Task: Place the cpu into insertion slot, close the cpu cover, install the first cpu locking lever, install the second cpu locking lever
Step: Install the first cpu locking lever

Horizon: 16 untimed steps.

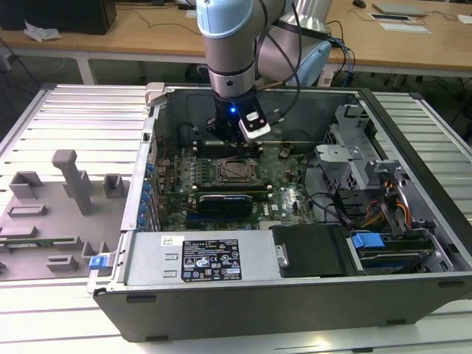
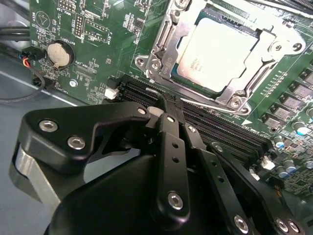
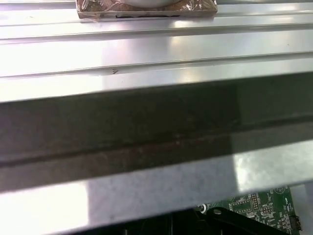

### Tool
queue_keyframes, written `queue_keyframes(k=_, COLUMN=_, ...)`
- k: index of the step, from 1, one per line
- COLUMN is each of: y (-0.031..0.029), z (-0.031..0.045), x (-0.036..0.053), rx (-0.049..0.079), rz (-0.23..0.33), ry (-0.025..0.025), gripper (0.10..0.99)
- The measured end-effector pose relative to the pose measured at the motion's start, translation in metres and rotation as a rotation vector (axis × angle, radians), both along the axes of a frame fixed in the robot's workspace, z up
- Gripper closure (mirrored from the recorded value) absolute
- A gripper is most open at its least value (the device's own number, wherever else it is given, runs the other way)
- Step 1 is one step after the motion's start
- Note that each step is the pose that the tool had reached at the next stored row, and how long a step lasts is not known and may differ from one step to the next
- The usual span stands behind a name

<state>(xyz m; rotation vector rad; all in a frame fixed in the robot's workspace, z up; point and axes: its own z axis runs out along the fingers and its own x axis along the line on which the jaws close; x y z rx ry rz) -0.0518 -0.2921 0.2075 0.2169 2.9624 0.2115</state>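
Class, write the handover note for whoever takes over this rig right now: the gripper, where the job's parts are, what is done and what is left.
Gripper: low over the memory slots, beside the socket, its tip close to a thin lever rod.
Cpu: seated in the insertion slot.
Cpu cover: down flat over the cpu.
Done: cpu placed, cover closed.
Left: the two locking levers. The rod lies along the socket side nearest the gripper; whether either lever is hooked cannot be told.

The silver-grey cpu (image 2: 217, 51) sits flat in the insertion slot (image 2: 201, 87), silvery cpu cover (image 2: 165, 53) lowered around it.
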Motion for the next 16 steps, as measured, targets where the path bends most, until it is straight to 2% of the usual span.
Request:
queue_keyframes(k=12, y=0.0000, z=-0.0080, x=-0.0001, rx=0.000, rz=-0.024, ry=0.0001, gripper=0.980)
queue_keyframes(k=16, y=-0.0001, z=-0.0085, x=-0.0002, rx=0.000, rz=-0.025, ry=0.0002, gripper=0.980)
